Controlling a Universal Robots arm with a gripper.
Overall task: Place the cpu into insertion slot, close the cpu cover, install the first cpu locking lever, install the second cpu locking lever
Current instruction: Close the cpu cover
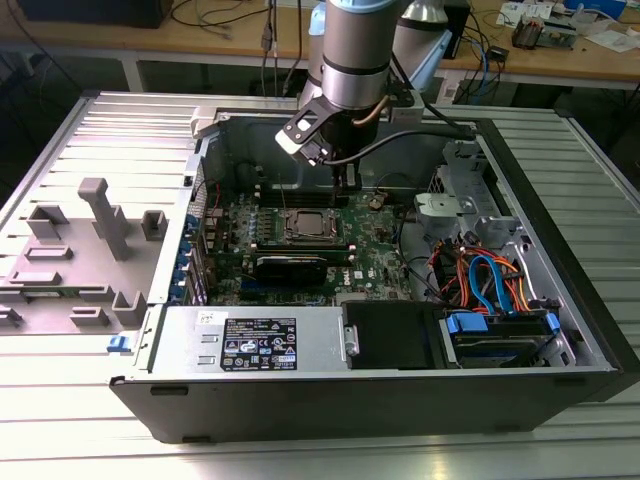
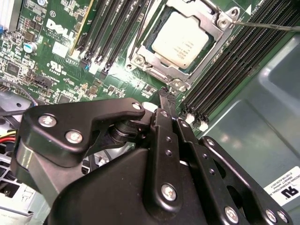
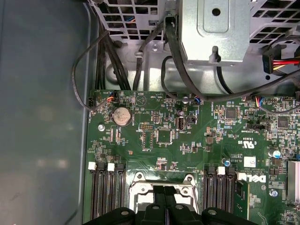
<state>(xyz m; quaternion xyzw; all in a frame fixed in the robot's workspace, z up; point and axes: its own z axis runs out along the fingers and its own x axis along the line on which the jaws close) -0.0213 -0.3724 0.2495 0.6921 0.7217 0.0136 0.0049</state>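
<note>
The fingers (image 2: pixel 161 126) are clenched together with nothing between them. The gripper (image 2: pixel 166 93) hangs low over the green motherboard (image 2: pixel 56 56), its tips just beside one corner of the cpu cover (image 2: pixel 212 33) and, as far as I can judge, not touching it. In the exterior view the gripper (image 1: pixel 346 185) sits slightly to the exterior view's right of the socket, inside the open computer case (image 1: pixel 560 230) on the slatted counter (image 1: pixel 300 462).

The cpu (image 2: pixel 180 42) lies flat in the insertion slot (image 2: pixel 149 46) with the cover down around it, so its pale, dull metal top shows through the square window. The cover is a thin silvery frame, slightly bigger than the chip. A thin lever rod (image 2: pixel 267 24) juts away from one corner over the black memory slots (image 2: pixel 112 33); I cannot tell whether it is latched.

The chip is probably light and stiff, yet fragile underneath, so only its edges would be safe to grip. The rod looks springy and slick, best pushed near its free end.
</note>
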